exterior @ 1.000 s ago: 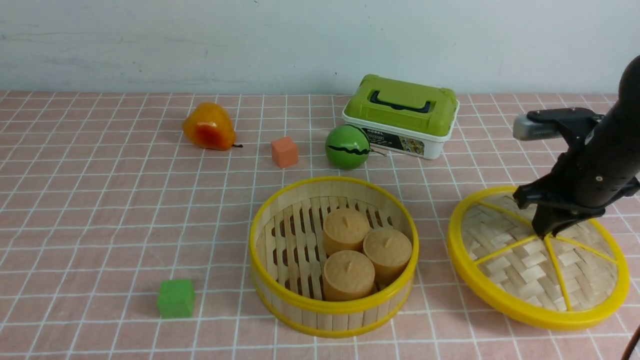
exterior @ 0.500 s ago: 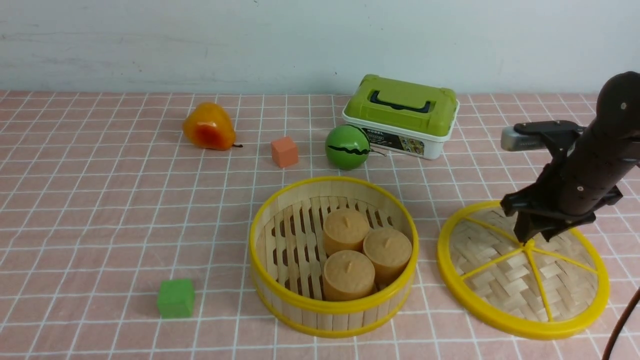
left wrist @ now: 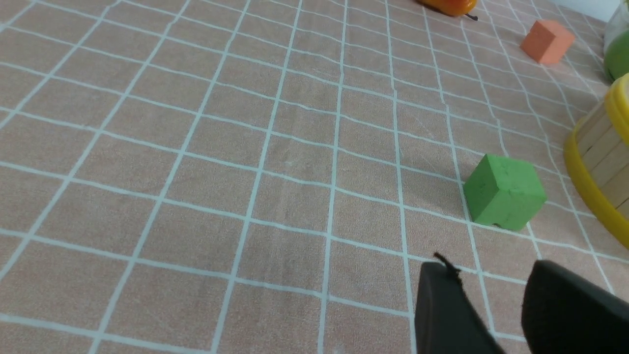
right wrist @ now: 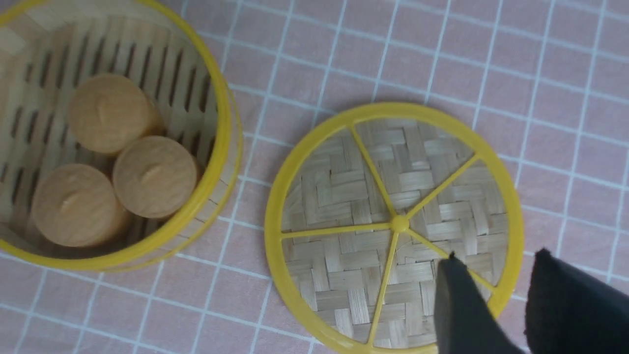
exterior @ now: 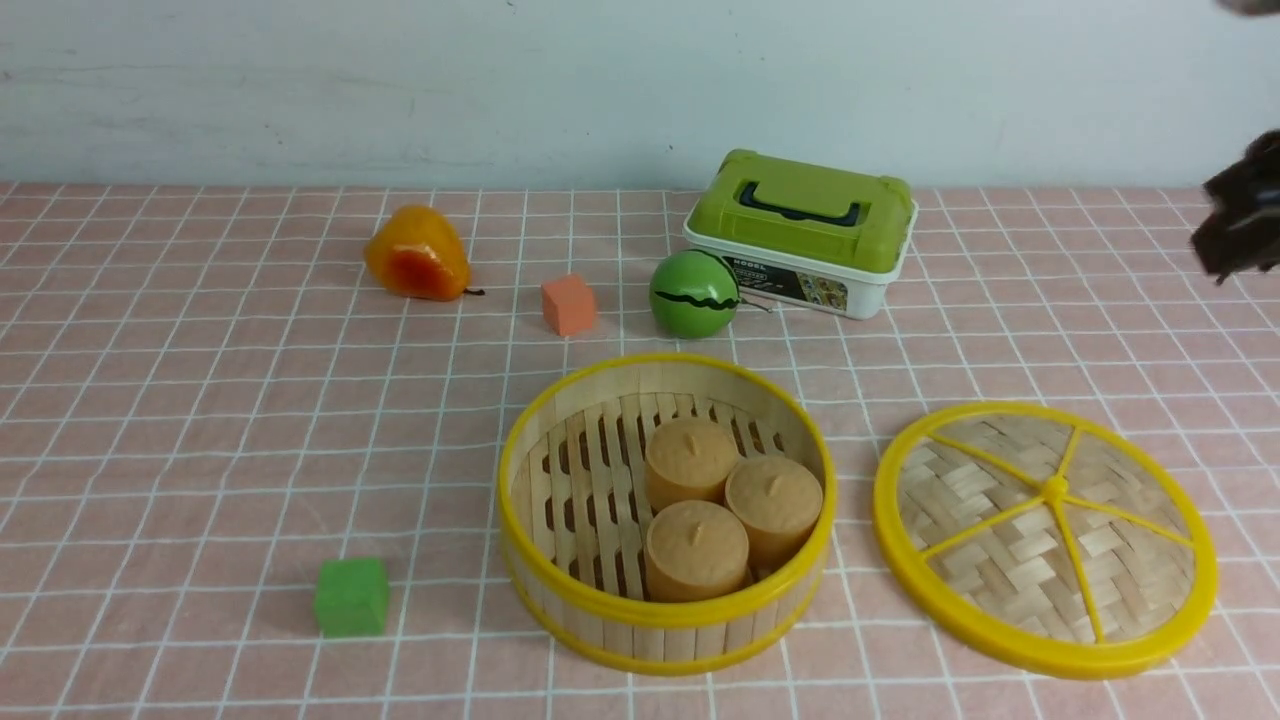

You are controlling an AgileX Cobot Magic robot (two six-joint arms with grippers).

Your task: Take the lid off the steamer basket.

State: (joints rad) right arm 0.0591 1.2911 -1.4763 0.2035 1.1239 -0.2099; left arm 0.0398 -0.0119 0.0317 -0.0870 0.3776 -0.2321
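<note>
The lid, woven bamboo with a yellow rim and spokes, lies flat on the cloth to the right of the steamer basket, apart from it. The basket is uncovered and holds three tan buns. My right gripper is high at the right edge, blurred. In the right wrist view it is open and empty above the lid, with the basket beside it. My left gripper is open and empty over the cloth near a green cube, and does not show in the front view.
A green cube sits left of the basket. Behind the basket are an orange cube, a green striped ball, an orange pear and a white box with a green lid.
My right gripper set the tilted lid down flat, let go of its centre knob, and rose up and to the right. The left arm has not visibly moved.
</note>
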